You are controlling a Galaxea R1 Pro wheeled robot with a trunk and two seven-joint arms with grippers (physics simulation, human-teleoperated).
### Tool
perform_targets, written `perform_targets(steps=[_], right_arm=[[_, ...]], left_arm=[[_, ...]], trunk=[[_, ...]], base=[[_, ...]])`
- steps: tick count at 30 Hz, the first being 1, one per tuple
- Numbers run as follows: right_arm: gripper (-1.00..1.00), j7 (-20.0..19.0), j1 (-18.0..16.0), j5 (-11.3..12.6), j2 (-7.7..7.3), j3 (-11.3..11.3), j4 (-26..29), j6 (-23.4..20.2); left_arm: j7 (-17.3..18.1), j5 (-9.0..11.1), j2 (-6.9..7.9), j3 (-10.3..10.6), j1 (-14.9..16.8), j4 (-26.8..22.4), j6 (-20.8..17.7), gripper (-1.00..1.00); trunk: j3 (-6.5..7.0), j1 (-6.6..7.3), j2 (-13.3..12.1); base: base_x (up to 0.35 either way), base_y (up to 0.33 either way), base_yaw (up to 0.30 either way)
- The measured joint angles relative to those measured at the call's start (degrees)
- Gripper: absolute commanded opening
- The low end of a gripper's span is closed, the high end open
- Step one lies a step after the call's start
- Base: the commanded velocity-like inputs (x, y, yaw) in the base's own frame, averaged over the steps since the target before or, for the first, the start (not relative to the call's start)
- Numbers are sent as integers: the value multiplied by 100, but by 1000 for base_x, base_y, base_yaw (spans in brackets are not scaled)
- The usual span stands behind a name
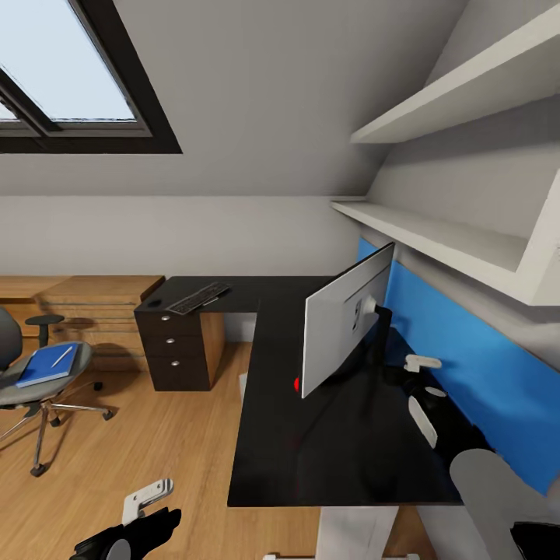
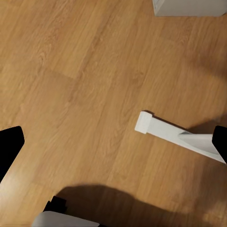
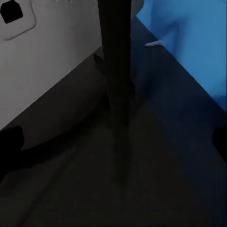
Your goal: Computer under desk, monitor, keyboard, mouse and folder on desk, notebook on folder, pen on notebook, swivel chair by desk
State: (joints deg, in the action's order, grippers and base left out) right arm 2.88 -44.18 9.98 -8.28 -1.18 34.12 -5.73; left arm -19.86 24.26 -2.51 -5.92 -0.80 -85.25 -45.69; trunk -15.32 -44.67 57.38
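On table: monitor [image 1: 346, 319] right, keyboard [image 1: 197, 298] far left
On swivel chair [image 1: 23, 373]: folder [image 1: 48, 364], pen [image 1: 62, 356]
Right gripper [image 1: 424, 389]: behind monitor, jaws apart
Left gripper [image 1: 148, 509]: over floor, jaws apart

Left wrist view: wood floor beneath the left gripper

Light-brown plank floor [image 2: 85, 90], grain running diagonally. White desk foot [image 2: 179, 136] reaching in from one edge, squared tip over the boards. Dark finger parts at two opposite edges, well apart. Corner of a white-grey box [image 2: 189, 7] at one edge. Broad dark shadow [image 2: 118, 203] near a pale rounded part [image 2: 61, 220].
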Motion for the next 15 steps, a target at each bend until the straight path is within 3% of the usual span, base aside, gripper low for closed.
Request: perform_targets(steps=[3, 8, 15], right_arm=[[100, 204, 337, 78, 123, -4, 747, -340], [100, 1542, 1368, 150, 512, 6, 2935, -1076], [100, 2029, 2102, 157, 702, 18, 4103, -1519]], left_arm=[[0, 0, 0, 0, 0, 0, -1, 100], [0, 0, 2, -5, 0, -1, 0, 100], [-7, -1, 8, -96, 0, 0, 5, 100]], trunk=[[0, 0, 0], [0, 0, 0], [-1, 0, 0]], base=[[-1, 0, 0], [0, 0, 0], [0, 0, 0]])
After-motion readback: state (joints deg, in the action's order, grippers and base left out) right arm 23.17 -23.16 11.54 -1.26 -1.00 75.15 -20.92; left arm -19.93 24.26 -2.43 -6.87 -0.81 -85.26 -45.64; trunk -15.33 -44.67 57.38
